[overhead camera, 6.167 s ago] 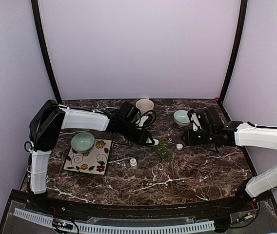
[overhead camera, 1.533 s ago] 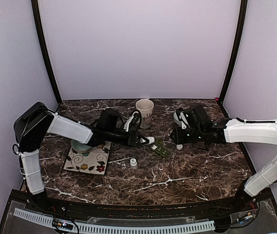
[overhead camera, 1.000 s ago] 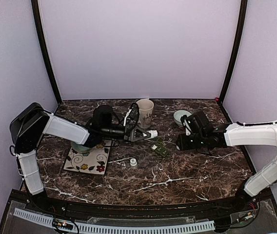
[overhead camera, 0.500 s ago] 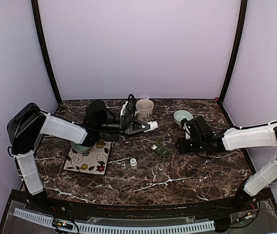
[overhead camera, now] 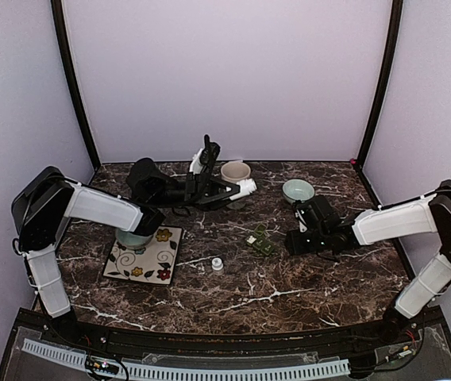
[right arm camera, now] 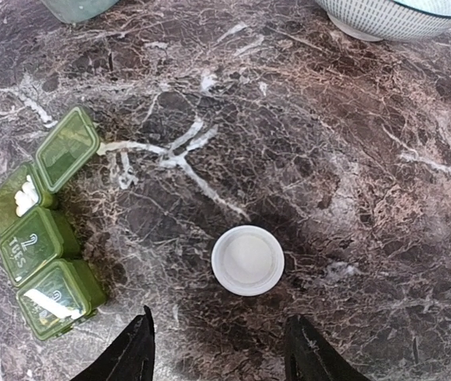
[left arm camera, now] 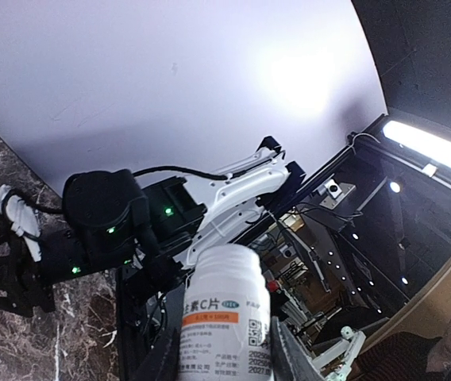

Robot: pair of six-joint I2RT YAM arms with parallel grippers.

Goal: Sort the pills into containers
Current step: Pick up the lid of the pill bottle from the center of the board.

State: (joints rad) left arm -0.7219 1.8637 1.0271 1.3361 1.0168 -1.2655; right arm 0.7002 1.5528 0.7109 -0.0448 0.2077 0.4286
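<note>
Jaws of our left gripper (overhead camera: 236, 190) clamp a white pill bottle (left arm camera: 224, 313), now lifted higher beside the mug (overhead camera: 235, 172) than half a second ago. Our right gripper (right arm camera: 219, 349) stands open over the table (right arm camera: 344, 167), touching nothing, a white cap (right arm camera: 248, 260) just ahead; the green pill box (right arm camera: 41, 234) lies near it, one lid up.

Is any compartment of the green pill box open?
Open: one end compartment of the pill box. Its lid is flipped back, white pills showing inside.
</note>
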